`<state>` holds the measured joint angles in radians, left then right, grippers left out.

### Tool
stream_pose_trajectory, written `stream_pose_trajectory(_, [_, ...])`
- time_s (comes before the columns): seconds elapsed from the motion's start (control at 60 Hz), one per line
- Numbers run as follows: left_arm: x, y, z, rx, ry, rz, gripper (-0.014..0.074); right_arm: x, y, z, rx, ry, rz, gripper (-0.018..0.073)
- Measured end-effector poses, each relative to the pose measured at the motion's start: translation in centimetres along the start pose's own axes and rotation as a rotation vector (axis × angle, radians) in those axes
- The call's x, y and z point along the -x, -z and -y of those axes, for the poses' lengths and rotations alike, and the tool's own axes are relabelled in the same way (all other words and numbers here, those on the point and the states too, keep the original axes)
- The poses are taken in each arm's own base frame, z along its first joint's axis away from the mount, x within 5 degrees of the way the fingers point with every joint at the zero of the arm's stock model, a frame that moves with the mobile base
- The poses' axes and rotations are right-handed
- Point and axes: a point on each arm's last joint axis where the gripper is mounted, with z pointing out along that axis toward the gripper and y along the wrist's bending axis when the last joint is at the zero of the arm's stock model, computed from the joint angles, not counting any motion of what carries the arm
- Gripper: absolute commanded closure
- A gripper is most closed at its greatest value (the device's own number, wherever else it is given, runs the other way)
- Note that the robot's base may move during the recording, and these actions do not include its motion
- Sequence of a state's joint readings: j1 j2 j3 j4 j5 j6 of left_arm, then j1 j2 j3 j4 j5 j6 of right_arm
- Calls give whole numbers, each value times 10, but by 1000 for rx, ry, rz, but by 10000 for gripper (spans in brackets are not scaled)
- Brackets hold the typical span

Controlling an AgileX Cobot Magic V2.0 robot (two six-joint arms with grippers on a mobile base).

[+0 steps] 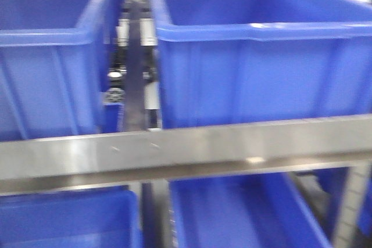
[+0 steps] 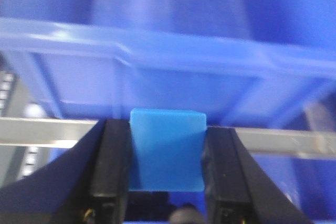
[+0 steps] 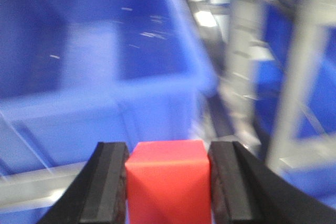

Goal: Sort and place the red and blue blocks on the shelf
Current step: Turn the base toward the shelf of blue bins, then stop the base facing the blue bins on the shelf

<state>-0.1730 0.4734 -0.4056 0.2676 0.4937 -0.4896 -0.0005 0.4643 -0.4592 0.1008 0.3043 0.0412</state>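
Observation:
In the left wrist view my left gripper [image 2: 167,153] is shut on the light blue block [image 2: 167,148], held between its two black fingers in front of a shelf rail [image 2: 47,131]. In the right wrist view my right gripper [image 3: 167,174] is shut on the red block [image 3: 167,182], held in front of a big blue bin [image 3: 100,61]. The front view shows the shelf's brushed-metal cross rail [image 1: 186,149] across the middle; neither gripper nor block shows there.
Two big dark-blue bins [image 1: 52,45] [image 1: 261,56] sit on the upper level, with a roller track [image 1: 135,56] between them. More blue bins [image 1: 232,213] sit below the rail. A perforated upright [image 3: 294,77] stands at the right in the right wrist view.

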Motion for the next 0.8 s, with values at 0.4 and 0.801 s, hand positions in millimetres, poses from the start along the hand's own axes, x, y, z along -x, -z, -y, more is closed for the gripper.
stream_pose_trajectory(0.4, [0, 0, 0, 0, 0, 0, 474, 0, 0, 0, 0, 0, 0, 505])
stream_pose_trajectory(0.801, [0, 0, 0, 0, 0, 0, 474, 0, 0, 0, 0, 0, 0, 505])
